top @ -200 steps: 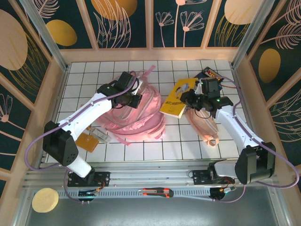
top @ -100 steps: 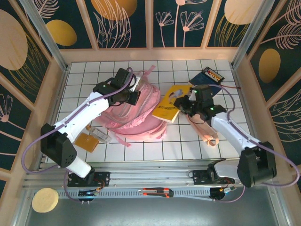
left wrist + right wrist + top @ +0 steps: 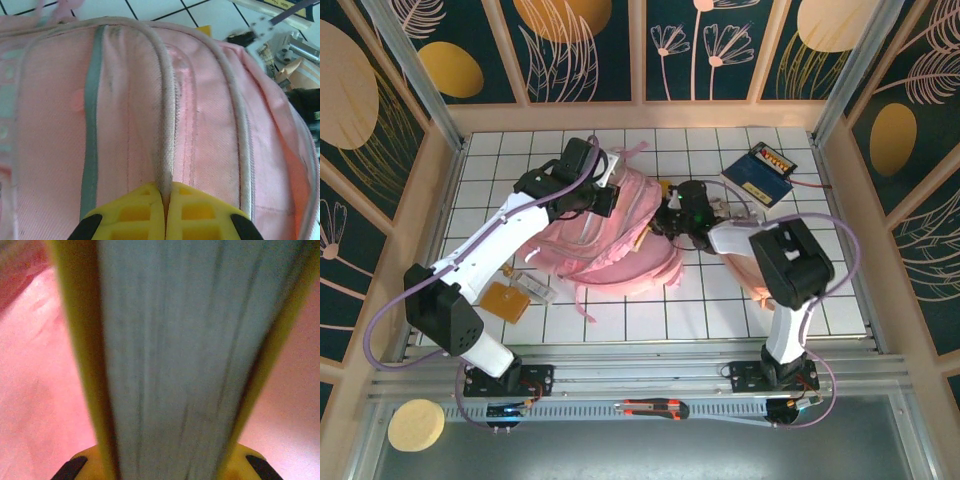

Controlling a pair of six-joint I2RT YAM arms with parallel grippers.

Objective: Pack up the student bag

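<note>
The student bag (image 3: 620,250), a large pink backpack, lies on the white-tiled counter (image 3: 710,305) a little left of centre, its top turned toward the far side. A raised seam along its top is pinched between the yellow fingers of the left hand (image 3: 166,205), which are pressed tightly together on the fabric; a grey strip runs beside that seam.

At the bag's right side, the right hand (image 3: 660,220) is pushed against the opening. It is clamped on a yellow book (image 3: 190,355), whose grey page edge is seen between the yellow covers, with pink fabric on either side.

A second ago the book was held over the counter to the right of the bag, its cover in full view. Half a second ago it had been brought to the bag's edge. Now only a thin yellow edge is seen at the opening. The right arm has been swung left and folded tightly, and the left hand has been shifted slightly toward the far side.

A pale pink pouch (image 3: 735,255) lies partly under the right arm. A dark blue booklet (image 3: 760,170) sits at the far right. An orange card (image 3: 505,298) lies near left of the bag.
</note>
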